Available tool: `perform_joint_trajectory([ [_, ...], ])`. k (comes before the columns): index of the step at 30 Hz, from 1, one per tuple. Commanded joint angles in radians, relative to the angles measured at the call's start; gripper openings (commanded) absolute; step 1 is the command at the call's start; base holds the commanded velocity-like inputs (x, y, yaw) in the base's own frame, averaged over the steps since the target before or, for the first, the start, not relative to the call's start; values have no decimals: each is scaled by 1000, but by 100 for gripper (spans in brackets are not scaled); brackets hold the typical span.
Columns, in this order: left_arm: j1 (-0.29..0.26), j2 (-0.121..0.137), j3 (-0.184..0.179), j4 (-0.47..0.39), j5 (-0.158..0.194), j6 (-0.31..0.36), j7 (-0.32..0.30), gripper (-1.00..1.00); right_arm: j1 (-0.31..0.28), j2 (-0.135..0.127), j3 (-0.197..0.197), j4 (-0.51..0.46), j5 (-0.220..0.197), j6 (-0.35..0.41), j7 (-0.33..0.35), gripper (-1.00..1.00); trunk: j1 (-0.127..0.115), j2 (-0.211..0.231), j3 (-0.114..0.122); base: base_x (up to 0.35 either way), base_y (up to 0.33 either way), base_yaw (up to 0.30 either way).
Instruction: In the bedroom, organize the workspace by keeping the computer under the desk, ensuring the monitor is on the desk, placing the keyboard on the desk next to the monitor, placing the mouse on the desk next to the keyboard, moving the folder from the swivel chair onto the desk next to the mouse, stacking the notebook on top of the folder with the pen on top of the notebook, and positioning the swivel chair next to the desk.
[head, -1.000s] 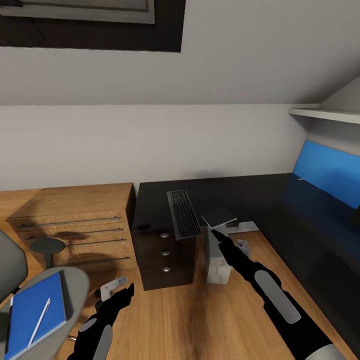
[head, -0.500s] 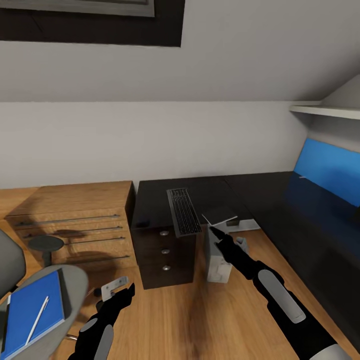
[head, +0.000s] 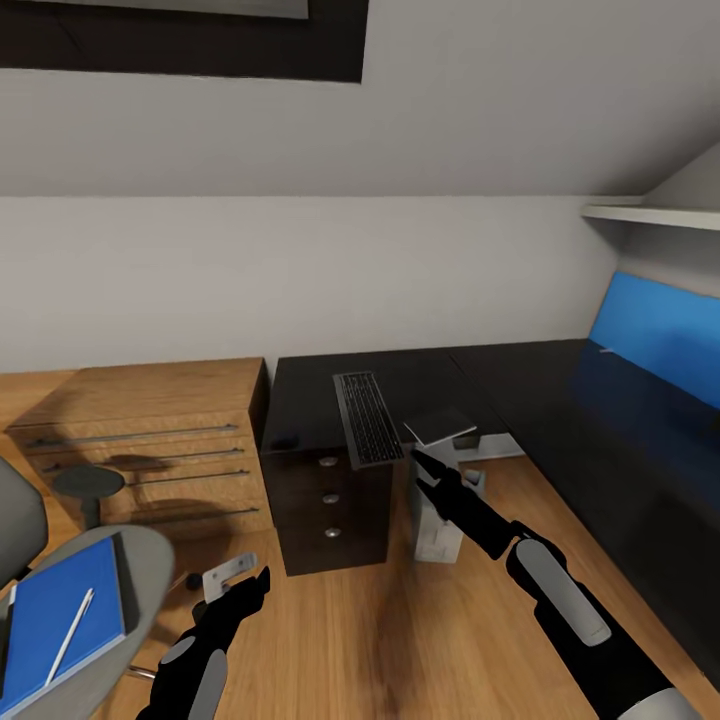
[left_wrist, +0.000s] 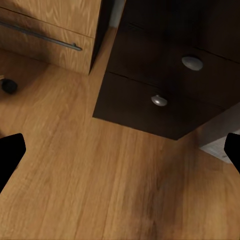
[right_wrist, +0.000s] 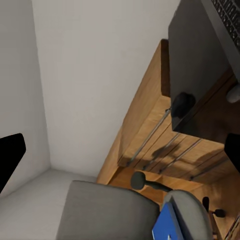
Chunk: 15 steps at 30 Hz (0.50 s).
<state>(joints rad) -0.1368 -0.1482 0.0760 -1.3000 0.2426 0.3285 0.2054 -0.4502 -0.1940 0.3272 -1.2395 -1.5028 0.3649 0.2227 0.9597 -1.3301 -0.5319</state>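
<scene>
No writing legible; folder (head: 60, 620) with pen (head: 70, 636) on swivel chair (head: 150, 565), keyboard (head: 367, 418) on desk (head: 310, 400); left gripper (head: 255, 583) and right gripper (head: 420, 475) both spread wide, empty.

Bare wooden floor (head: 400, 620) open between the black-topped L-shaped desk (head: 540, 400) and the grey padded swivel chair (head: 110, 570). Under the desk, the dark drawer block with silver knobs (head: 328, 500) and the light grey tower computer (head: 437, 520) blocking passage, just beside each other.

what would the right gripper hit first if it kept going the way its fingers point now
Probably the wooden chest of drawers or the wall by it: in the right wrist view they lie ahead between the open jaws. Depth is unclear.
</scene>
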Motion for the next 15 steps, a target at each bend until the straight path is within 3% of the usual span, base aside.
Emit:
perform_joint_trajectory([
  [1,-1,-1,1,-1,11,4,5,100,-1,0,2,1,-7,2,1,100,4,-8,-4,0,0,0],
  [7,0,-1,1,-1,11,4,5,100,-1,11,8,60,-10,-4,3,100,27,-50,-23,0,0,0],
  [9,-1,-1,1,-1,11,4,5,100,-1,29,9,90,-10,-5,2,100,35,-64,-29,0,0,0],
  [10,-1,-1,1,-1,11,4,5,100,-1,58,6,125,-8,-6,1,100,38,-71,-32,0,0,0],
  [12,0,-1,1,-1,11,4,5,100,-1,88,3,170,-7,-7,0,100,46,-85,-39,0,0,0],
  [15,0,-1,1,-1,11,4,5,100,-1,106,4,207,-7,-11,-1,100,58,-106,-48,0,0,0],
])
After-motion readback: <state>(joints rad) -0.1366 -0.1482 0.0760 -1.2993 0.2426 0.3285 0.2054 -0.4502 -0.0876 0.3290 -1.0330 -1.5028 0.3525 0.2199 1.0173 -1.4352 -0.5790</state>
